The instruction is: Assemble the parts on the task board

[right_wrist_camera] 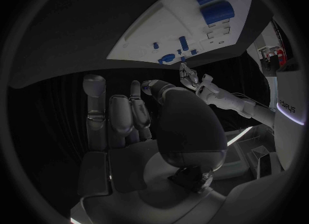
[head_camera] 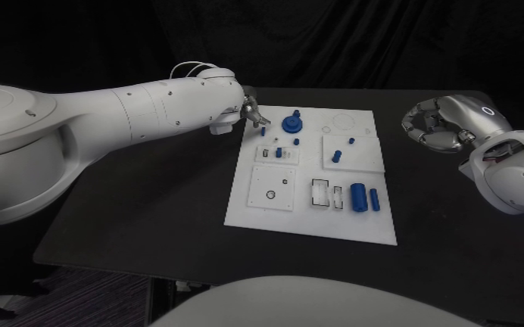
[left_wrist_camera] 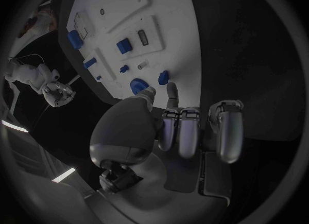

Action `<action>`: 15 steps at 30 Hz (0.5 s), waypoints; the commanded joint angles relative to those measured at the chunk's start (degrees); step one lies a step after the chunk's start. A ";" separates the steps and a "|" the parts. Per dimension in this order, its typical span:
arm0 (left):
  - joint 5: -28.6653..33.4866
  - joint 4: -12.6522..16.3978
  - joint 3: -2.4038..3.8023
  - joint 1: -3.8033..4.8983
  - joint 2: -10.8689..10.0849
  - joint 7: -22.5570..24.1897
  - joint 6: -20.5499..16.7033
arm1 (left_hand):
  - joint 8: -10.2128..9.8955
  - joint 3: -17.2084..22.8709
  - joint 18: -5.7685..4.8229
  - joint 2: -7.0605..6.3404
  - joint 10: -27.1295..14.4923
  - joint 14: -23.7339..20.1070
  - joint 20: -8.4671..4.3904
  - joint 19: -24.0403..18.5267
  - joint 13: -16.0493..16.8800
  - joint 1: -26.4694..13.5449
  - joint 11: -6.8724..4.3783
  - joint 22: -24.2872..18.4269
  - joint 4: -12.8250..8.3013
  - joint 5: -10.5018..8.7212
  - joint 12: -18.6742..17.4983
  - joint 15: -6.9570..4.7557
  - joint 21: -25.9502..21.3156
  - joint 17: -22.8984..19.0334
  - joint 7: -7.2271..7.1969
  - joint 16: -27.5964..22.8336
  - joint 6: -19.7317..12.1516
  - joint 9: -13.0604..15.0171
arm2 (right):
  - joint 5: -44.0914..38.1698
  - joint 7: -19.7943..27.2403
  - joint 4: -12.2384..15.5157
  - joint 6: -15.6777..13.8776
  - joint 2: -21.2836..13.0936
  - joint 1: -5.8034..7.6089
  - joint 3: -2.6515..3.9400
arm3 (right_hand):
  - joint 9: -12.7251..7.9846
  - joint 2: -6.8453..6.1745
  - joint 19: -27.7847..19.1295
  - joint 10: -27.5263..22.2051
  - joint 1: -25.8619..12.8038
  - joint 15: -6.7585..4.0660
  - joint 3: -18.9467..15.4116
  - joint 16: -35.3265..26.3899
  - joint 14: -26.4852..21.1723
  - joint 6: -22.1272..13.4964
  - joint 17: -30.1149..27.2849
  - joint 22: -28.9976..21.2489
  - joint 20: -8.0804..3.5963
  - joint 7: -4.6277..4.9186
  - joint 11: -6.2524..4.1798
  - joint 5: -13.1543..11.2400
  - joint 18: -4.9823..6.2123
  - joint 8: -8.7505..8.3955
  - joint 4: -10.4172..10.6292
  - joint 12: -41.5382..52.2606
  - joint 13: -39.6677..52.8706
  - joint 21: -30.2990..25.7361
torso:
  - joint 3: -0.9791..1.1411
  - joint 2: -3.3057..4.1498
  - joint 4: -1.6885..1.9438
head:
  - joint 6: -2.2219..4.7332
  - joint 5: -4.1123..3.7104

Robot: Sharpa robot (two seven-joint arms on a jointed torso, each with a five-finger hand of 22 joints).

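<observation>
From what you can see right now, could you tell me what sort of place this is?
Probably a robotics lab test bench: a black table against dark drapes, a white task board holding small blue parts, with nothing domestic around.

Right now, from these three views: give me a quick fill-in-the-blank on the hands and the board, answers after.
1. The left hand reaches the far-left corner of the white ____.
2. The right hand hangs off the board's ____ side, over the black table.
3. The round blue part lies nearest the ____ hand.
4. The right hand holds ____.

Answers: task board; right; left; nothing
</observation>
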 commanded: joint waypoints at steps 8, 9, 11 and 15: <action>-0.20 -0.32 0.04 -0.27 0.43 0.63 1.81 | -0.64 -0.45 0.52 0.58 5.98 5.85 0.50 1.28 15.02 -0.22 0.60 11.91 0.01 -0.09 0.20 0.52 -0.81 15.09 0.18 0.15 -0.86 -0.10 | -0.35 -0.38 -0.02 -0.15 -0.01 -0.10 0.05 | 0.08 -0.16 0.04 -0.07 -0.46 -0.12 -0.01 -0.36 -0.16 -0.12 -0.09 4.48 -0.13 0.02 0.02 0.17 -0.05 0.13 0.21 -0.38 -0.04 -0.44 | -0.01 -0.01 0.01 | 0.01 -0.10; -0.20 -0.36 0.04 -0.28 0.47 0.63 1.89 | -0.66 -0.45 0.53 0.59 5.98 5.85 0.51 1.27 15.02 -0.20 0.61 11.90 0.01 -0.05 0.20 0.52 -0.84 15.09 0.18 0.15 -0.88 -0.12 | -0.35 -0.39 -0.01 -0.16 -0.01 -0.10 0.05 | 0.08 -0.16 0.04 -0.07 -0.46 -0.12 -0.01 -0.36 -0.16 -0.12 -0.09 4.48 -0.13 0.02 0.02 0.17 -0.05 0.13 0.21 -0.38 -0.04 -0.44 | -0.01 0.00 0.01 | 0.01 -0.11; -0.20 -0.43 0.04 -0.31 0.53 0.63 2.03 | -0.69 -0.45 0.53 0.62 5.98 5.85 0.51 1.26 15.02 -0.19 0.62 11.89 0.00 -0.01 0.20 0.53 -0.87 15.09 0.19 0.15 -0.91 -0.13 | -0.35 -0.41 0.00 -0.16 0.00 -0.10 0.05 | 0.08 -0.17 0.06 -0.06 -0.44 -0.12 -0.01 -0.36 -0.16 -0.12 -0.09 4.49 -0.13 0.01 0.02 0.18 -0.05 0.13 0.20 -0.36 -0.02 -0.38 | 0.01 -0.01 0.00 | 0.01 -0.07; -0.20 -0.56 0.04 -0.39 0.66 0.63 2.21 | -0.94 -0.42 0.58 0.75 5.98 5.85 0.58 1.15 15.02 -0.06 0.68 11.84 -0.07 0.30 0.20 0.60 -1.08 15.09 0.26 0.15 -1.09 -0.30 | -0.35 -0.42 0.00 -0.12 0.07 -0.10 0.05 | 0.08 -0.17 0.07 -0.06 -0.43 -0.12 0.00 -0.37 -0.16 -0.12 -0.10 4.50 -0.13 0.01 0.01 0.18 -0.06 0.13 0.19 -0.36 -0.02 -0.36 | 0.03 -0.01 -0.01 | 0.01 -0.10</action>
